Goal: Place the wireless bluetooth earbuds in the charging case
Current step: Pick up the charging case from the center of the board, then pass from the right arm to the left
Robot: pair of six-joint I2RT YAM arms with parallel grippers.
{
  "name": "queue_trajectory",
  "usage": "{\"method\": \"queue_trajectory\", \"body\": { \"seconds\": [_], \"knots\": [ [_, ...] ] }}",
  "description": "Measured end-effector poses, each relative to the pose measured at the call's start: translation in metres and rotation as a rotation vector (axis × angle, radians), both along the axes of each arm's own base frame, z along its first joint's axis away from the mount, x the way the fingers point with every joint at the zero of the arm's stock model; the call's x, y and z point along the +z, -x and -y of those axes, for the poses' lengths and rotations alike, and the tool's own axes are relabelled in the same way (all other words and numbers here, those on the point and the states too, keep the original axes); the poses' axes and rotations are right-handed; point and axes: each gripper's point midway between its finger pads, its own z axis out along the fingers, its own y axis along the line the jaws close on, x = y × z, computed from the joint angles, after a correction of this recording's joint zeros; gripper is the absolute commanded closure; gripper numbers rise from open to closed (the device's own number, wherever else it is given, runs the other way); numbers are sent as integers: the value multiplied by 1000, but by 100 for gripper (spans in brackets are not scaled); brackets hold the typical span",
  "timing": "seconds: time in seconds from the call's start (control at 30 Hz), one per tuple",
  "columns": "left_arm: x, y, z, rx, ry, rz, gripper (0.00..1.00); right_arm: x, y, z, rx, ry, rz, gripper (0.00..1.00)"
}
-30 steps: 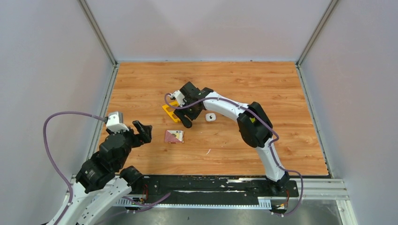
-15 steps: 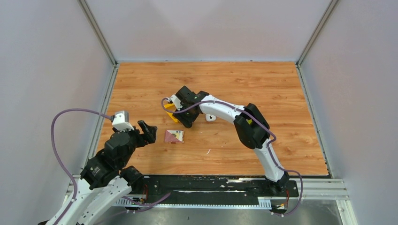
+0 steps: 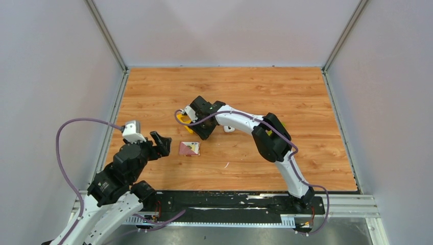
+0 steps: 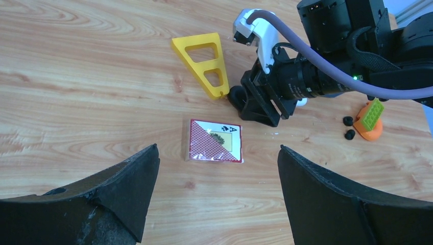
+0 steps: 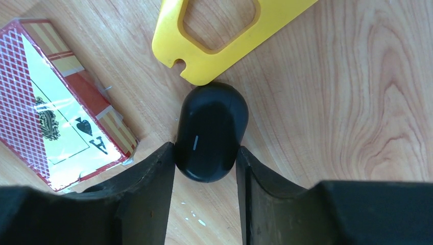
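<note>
A small white object lies on the wood table just right of my right wrist, partly hidden by the arm. Two black earbuds show in the left wrist view. My right gripper (image 3: 202,131) is low on the table and shut on the black oval charging case; its jaws press on both sides of it (image 5: 204,153). It also shows in the left wrist view (image 4: 258,107). My left gripper (image 3: 162,144) is open and empty, above the table just short of a card pack (image 4: 218,149).
A red card pack (image 3: 189,148) lies between the grippers (image 4: 214,140) (image 5: 56,102). A yellow triangle frame (image 3: 183,120) (image 4: 208,66) (image 5: 219,64) touches the black case's far end. An orange and green block (image 4: 371,120) and the two black earbuds (image 4: 349,127) lie to the right. A thin white sliver (image 3: 226,165) lies nearer the front.
My right gripper has moved slightly down and closed on the black oval case. My left arm moved a little forward toward the card pack, then held still.
</note>
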Motion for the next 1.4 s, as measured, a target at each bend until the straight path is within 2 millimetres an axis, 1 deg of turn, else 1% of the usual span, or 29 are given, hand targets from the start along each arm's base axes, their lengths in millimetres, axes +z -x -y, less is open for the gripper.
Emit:
{"method": "queue_trajectory", "body": {
  "seconds": [0.07,0.2,0.27,0.33,0.43,0.53,0.6,0.63,0.7,0.77,0.83,0.93,1.03,1.17,1.23,1.3,1.4],
  "knots": [
    [0,0,1,-4,0,3,8,0,0,0,6,0,2,78],
    [-1,-3,4,-18,-15,7,9,2,0,2,27,5,12,79],
    [-2,-6,8,-37,-29,7,12,6,7,13,51,17,21,80],
    [-3,-11,16,-65,-45,4,14,21,18,30,86,27,44,80],
    [-9,-21,35,-129,-69,-10,14,64,30,51,151,-5,129,82],
    [-18,-31,62,-233,-73,-22,17,126,36,66,230,-79,290,82],
    [-20,-34,79,-301,-62,-20,20,153,39,74,278,-112,381,82],
    [-19,-35,86,-332,-52,-17,22,162,42,80,305,-115,416,82],
    [-17,-37,105,-408,-26,-6,24,169,50,92,353,-104,452,82],
    [-13,-38,124,-487,6,3,25,168,57,103,402,-76,464,82],
    [-11,-35,138,-554,36,10,25,169,62,111,440,-54,471,81],
    [3,-31,156,-638,104,45,23,184,67,118,475,-55,513,80],
    [21,-26,167,-685,189,104,22,211,72,123,488,-93,585,79],
    [35,-19,177,-724,296,138,21,238,80,122,512,-135,644,79],
    [41,-19,181,-739,328,147,21,244,83,118,528,-145,656,78],
    [45,-19,186,-756,354,150,22,246,86,116,548,-147,657,78],
    [44,-20,193,-775,382,133,23,244,94,114,589,-139,648,78]
  ]
}}
